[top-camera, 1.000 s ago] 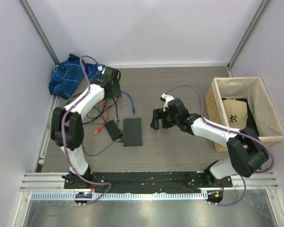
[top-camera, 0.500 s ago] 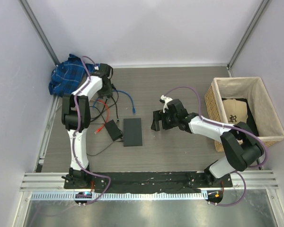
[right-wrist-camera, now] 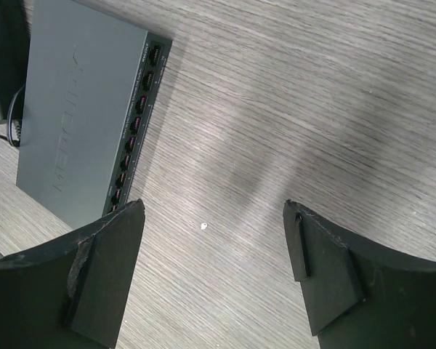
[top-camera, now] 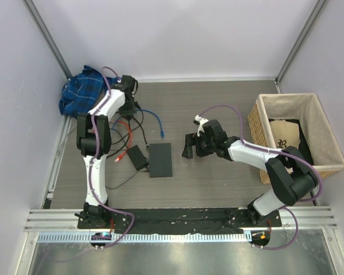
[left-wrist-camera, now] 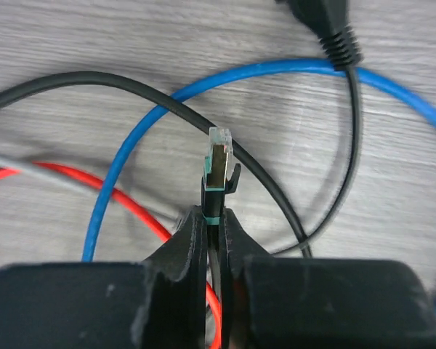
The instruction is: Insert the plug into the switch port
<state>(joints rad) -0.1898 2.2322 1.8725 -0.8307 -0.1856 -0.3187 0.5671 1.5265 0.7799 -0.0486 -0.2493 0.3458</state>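
My left gripper (left-wrist-camera: pixel 214 212) is shut on the black boot of the plug (left-wrist-camera: pixel 218 154), whose clear tip with metal contacts sticks out past the fingertips, just above the tabletop. In the top view this gripper (top-camera: pixel 130 110) is at the back left, over a tangle of cables. The switch (top-camera: pixel 160 160) is a flat dark grey box lying at mid-table. Along its edge runs a row of ports (right-wrist-camera: pixel 136 120), which shows in the right wrist view. My right gripper (right-wrist-camera: pixel 212 211) stands open and empty just right of the switch (right-wrist-camera: pixel 80 109), with bare table between its fingers.
Blue (left-wrist-camera: pixel 131 145), red (left-wrist-camera: pixel 123 203) and black (left-wrist-camera: pixel 269 182) cables cross under the plug. A black adapter brick (top-camera: pixel 137 156) lies left of the switch. A blue plaid cloth (top-camera: pixel 80 94) is at the back left. A wicker basket (top-camera: pixel 258 129) holding a cap (top-camera: pixel 284 137) stands at right.
My left gripper has closed on the plug, and the left arm has come down toward the table. The right arm has not moved.
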